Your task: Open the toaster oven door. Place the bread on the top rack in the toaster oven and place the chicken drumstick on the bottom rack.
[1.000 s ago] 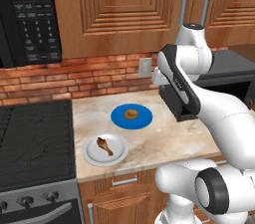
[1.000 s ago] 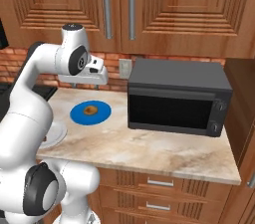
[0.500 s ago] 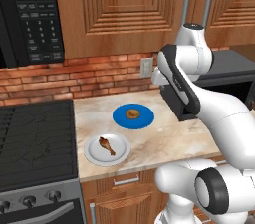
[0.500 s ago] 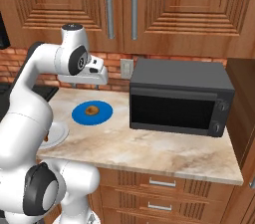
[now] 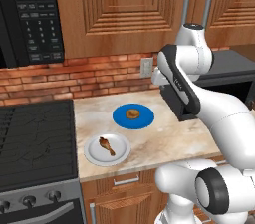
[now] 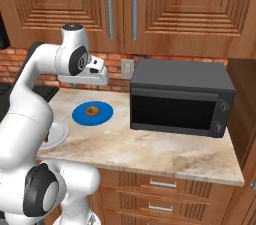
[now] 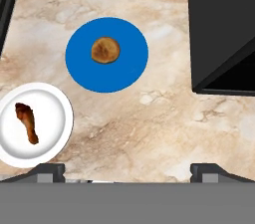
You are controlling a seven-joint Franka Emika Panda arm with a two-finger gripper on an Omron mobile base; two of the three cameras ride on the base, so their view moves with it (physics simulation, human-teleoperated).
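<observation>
Pincer (image 7: 127, 170) spread wide, empty, high over counter (image 7: 149, 133). Toaster oven door (image 6: 172, 112) shut. I'd approach squarely, catch its top edge, pull down slowly. Bread (image 7: 105, 50) waits on blue plate (image 7: 82, 73).

— Where do my base cameras sit?
— Both ride behind the arm. My left one looks forward and down from the stove side at the table (image 5: 164, 141); my right one faces the toaster oven (image 6: 180, 100) front.
— What do they share?
— The blue plate (image 5: 144, 118) and the table.
— And my hand camera?
— It looks straight down from above the table, closer than the others, catching the blue plate, the white plate (image 7: 52, 118) and the oven's corner.
</observation>
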